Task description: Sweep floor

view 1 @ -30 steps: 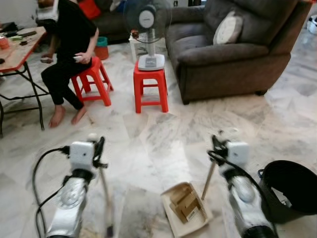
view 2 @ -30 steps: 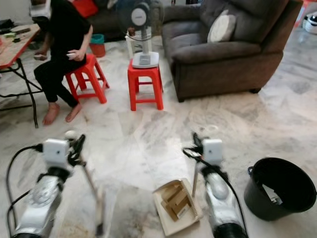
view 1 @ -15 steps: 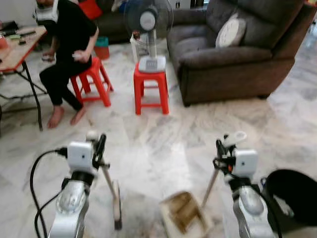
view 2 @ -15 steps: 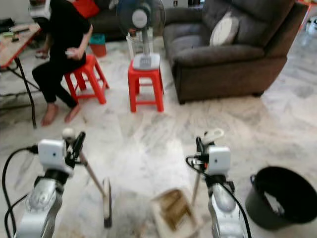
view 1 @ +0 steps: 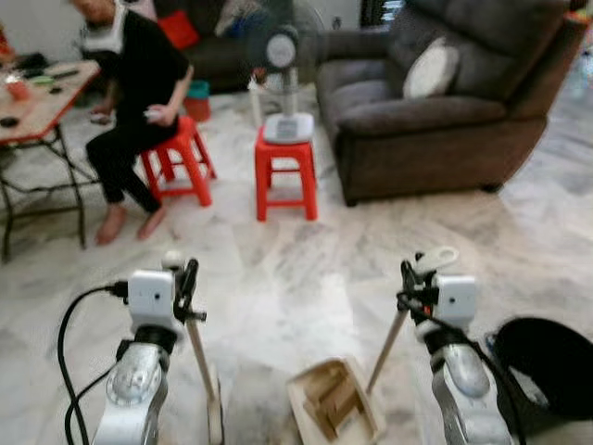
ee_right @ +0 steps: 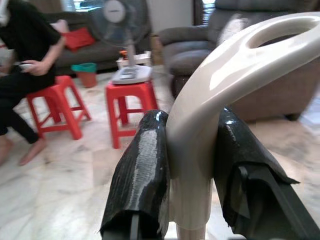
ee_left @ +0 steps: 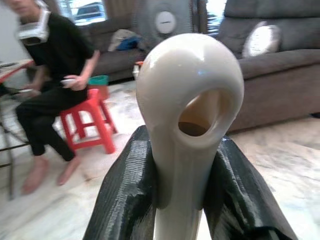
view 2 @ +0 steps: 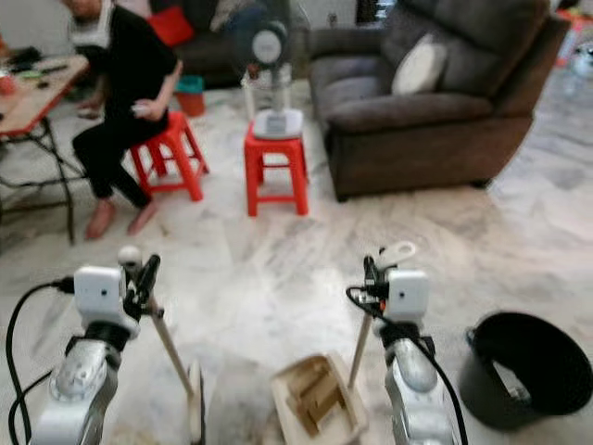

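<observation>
Broom (view 2: 171, 350), cream-handled, leaning head-down, clamped by left gripper (ee_left: 175, 192); dustpan (view 2: 315, 400) with cardboard, handle clamped by right gripper (ee_right: 192, 170).

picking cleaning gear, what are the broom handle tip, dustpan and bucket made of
Broom handle tip: glossy cream plastic, going by its sheen. Dustpan: cream, likely plastic, though blurred. Bucket: black, smooth, probably plastic.

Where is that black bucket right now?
The black bucket stands on the marble floor at the robot's right, just beyond its right arm, with the dustpan nearer the middle.
</observation>
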You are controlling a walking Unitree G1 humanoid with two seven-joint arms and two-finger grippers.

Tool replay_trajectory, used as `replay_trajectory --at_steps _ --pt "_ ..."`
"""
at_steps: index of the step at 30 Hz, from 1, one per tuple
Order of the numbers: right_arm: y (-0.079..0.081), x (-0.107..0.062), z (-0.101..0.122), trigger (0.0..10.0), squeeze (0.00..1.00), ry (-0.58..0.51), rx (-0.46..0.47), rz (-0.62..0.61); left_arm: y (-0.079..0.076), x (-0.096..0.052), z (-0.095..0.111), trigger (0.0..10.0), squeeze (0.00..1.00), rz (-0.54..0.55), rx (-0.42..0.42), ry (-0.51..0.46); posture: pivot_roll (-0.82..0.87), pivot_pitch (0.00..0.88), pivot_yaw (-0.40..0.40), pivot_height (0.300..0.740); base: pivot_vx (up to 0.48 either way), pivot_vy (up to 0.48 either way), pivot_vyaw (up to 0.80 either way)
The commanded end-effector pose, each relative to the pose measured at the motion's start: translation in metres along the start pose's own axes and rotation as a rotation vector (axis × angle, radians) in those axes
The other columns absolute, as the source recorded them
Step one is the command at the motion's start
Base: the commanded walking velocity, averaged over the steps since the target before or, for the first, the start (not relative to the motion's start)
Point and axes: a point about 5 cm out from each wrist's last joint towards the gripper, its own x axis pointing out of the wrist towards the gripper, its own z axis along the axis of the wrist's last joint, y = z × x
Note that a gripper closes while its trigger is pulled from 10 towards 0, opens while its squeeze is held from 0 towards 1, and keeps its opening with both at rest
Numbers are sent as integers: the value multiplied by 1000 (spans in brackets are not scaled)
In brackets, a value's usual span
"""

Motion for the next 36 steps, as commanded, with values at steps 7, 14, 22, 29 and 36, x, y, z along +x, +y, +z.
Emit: replay_trajectory --at_steps 7,14,22,29,36 --pt "1 5 14 10000 0 -45 -4 6 2 4 15 10000 0 4 12 -55 -85 0 68 740 0 0 -800" --pt "1 6 14 10000 0 -38 -7 2 2 5 16 10000 0 8 16 -54 -85 0 67 740 0 0 -800" --pt "2 7 14 10000 0 -37 -3 -3 2 8 17 10000 0 -10 30 -50 -83 0 77 740 0 0 -800" --pt "5 8 13 10000 0 -35 1 -4 -2 11 17 10000 0 -43 77 -50 -82 0 86 740 0 -343 -800" --pt "6 8 12 10000 0 -34 2 -2 -2 11 17 10000 0 -54 71 -49 -83 0 89 740 0 -69 -800"
